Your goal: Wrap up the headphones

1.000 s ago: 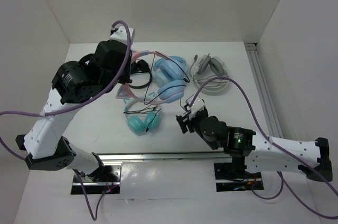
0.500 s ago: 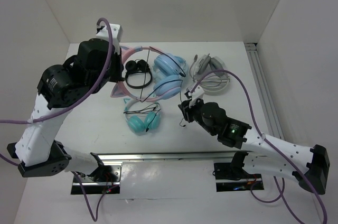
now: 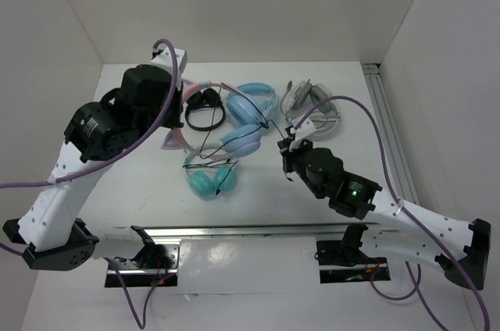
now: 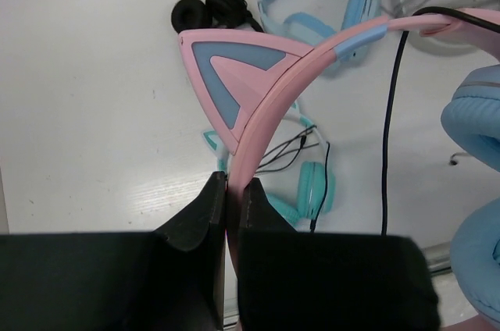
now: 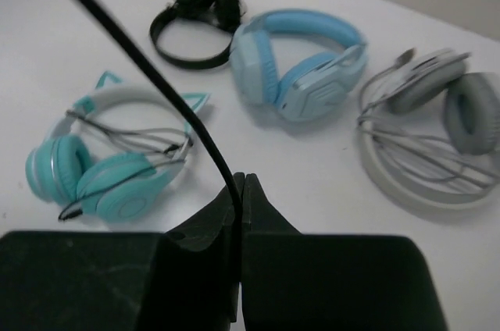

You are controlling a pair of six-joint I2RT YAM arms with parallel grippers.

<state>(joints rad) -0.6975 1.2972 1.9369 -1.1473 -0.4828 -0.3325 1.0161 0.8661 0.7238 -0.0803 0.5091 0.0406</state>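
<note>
The headphones (image 3: 184, 117), with a pink cat-ear headband (image 4: 312, 65) and light blue ear cups (image 3: 242, 140), hang tilted above the table. My left gripper (image 4: 232, 183) is shut on the pink headband just below one cat ear (image 4: 234, 73). The thin black cable (image 5: 117, 38) runs taut from the headphones down to my right gripper (image 5: 240, 179), which is shut on it. In the top view the right gripper (image 3: 286, 146) sits right of the ear cups, with the cable's loose end hanging out just below its jaws.
Several other pairs lie on the white table: a teal cat-ear pair (image 3: 211, 176), a small black pair (image 3: 205, 108), an all-light-blue pair (image 3: 255, 100) and a grey pair (image 3: 312, 112) at the right. White walls close in the back and both sides.
My right gripper has shut on the black cable and moved toward the back of the table with it. The left arm has shifted the held headphones slightly; its grip is unchanged.
</note>
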